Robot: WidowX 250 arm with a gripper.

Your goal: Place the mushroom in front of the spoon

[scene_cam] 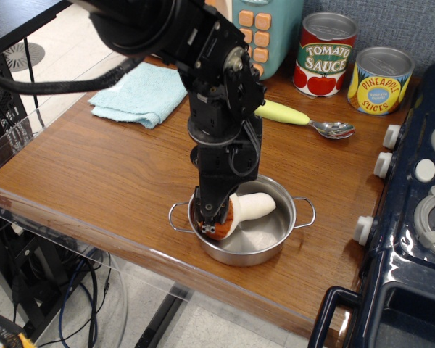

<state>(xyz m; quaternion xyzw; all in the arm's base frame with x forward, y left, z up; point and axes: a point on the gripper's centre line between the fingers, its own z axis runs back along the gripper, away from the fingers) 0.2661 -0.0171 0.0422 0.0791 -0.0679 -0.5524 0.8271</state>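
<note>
Black robot arm reaches down from top left w/ its hand (212, 220) lowered into a small steel pot (275, 243) near the table's (94, 174) front edge. The hand's fingers are pressed against the mushroom's (243, 212) reddish-brown cap, closed in on it from both sides; most of the cap is hidden behind the hand, so brown shows only below the fingers and to their right. The mushroom lies on its side inside the pot, thick cream-white stem pointing right toward the pot's far wall. Pot is shiny, w/ two thin wire loop handles, left and right; nothing else visible in it. The spoon (304, 119) lies well apart, toward the back of the table: yellow-green handle at left, partly behind the arm, silver bowl at right. Behind it stand two cans, a tomato sauce can (326, 54) and a pineapple slices can (379, 80). A light blue cloth (134, 94) lies at back left. A dark blue toy stove (413, 217) w/ white knobs sits at right.
</note>
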